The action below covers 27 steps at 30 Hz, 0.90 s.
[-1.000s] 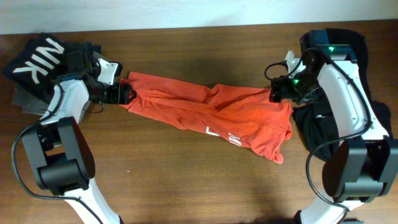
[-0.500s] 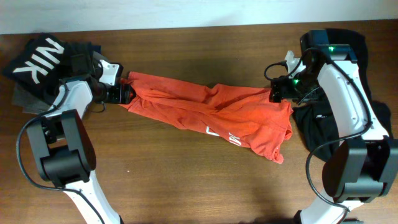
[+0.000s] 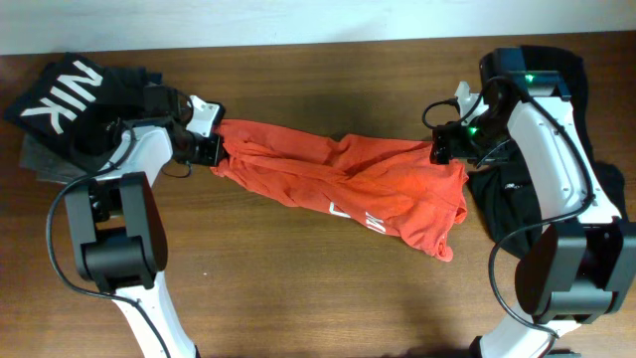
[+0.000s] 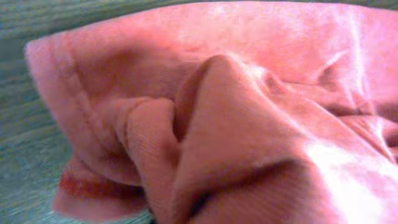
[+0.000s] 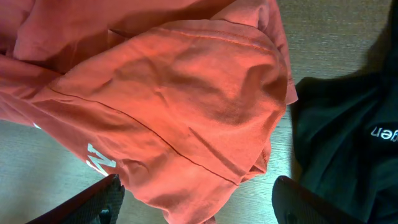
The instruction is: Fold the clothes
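Note:
The red-orange T-shirt (image 3: 338, 179) lies stretched slantwise across the wooden table, its white lettering (image 3: 353, 214) facing up. My left gripper (image 3: 213, 149) is shut on the shirt's bunched left end. The left wrist view holds crumpled shirt fabric (image 4: 249, 124) and some bare table, and the fingers are hidden there. My right gripper (image 3: 440, 149) hovers open over the shirt's upper right corner. In the right wrist view its fingers (image 5: 93, 202) stand wide apart with the shirt (image 5: 174, 93) below them. A black garment (image 3: 497, 199) with a small white logo (image 5: 379, 132) lies just right of the shirt.
A black top with big white letters (image 3: 60, 94) lies at the far left corner on a grey garment (image 3: 40, 159). The table's back edge (image 3: 298, 42) runs along a white wall. Bare wood (image 3: 298, 288) spans the front.
My left gripper has shut on the shirt's left end and moved a little to the right, bunching the fabric. The right arm has stayed put.

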### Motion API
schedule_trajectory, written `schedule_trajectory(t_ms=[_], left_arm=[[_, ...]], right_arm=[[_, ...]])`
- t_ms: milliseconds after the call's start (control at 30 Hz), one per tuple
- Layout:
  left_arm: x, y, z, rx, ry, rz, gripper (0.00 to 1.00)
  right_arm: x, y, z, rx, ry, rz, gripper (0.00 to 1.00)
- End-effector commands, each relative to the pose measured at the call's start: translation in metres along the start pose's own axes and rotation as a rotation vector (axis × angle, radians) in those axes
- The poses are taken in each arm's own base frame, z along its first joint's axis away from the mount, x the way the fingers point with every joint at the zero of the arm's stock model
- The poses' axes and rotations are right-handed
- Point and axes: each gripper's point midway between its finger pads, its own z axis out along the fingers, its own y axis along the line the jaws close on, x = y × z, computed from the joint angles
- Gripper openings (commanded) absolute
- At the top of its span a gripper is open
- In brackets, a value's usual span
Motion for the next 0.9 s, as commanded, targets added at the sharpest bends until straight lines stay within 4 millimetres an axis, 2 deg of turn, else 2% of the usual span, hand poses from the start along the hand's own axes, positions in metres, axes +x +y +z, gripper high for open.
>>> schedule_trajectory(t_ms=[0, 167, 300, 400, 467, 500, 567, 700, 867], left_arm=[[0.007, 0.008, 0.003, 0.012, 0.012, -0.043, 0.00], [0.005, 0.036, -0.020, -0.028, -0.026, -0.207, 0.01], [-0.002, 0.049, -0.056, -0.062, -0.080, -0.239, 0.01], [-0.009, 0.049, -0.089, -0.093, -0.119, -0.240, 0.01], [-0.012, 0.046, -0.102, -0.102, -0.128, -0.233, 0.00], [-0.012, 0.045, -0.108, -0.114, -0.129, -0.232, 0.00], [-0.012, 0.040, -0.115, -0.125, -0.125, -0.223, 0.00], [-0.011, 0.031, -0.121, -0.120, -0.116, -0.200, 0.01], [-0.015, 0.020, -0.119, -0.109, -0.110, -0.162, 0.01]], right_arm=[[0.001, 0.005, -0.004, -0.013, -0.007, -0.011, 0.81], [0.003, 0.006, -0.004, -0.014, 0.003, -0.009, 0.81], [0.006, 0.008, 0.004, -0.034, 0.012, 0.032, 0.80], [0.010, 0.027, 0.016, -0.161, 0.021, 0.036, 0.75], [0.011, 0.038, 0.021, -0.236, 0.019, 0.036, 0.67], [0.012, 0.044, 0.024, -0.275, 0.020, 0.037, 0.60], [0.016, 0.054, 0.033, -0.327, 0.026, 0.030, 0.38], [0.031, 0.063, 0.057, -0.346, 0.061, 0.028, 0.05], [0.049, 0.058, 0.094, -0.345, 0.077, 0.095, 0.04]])
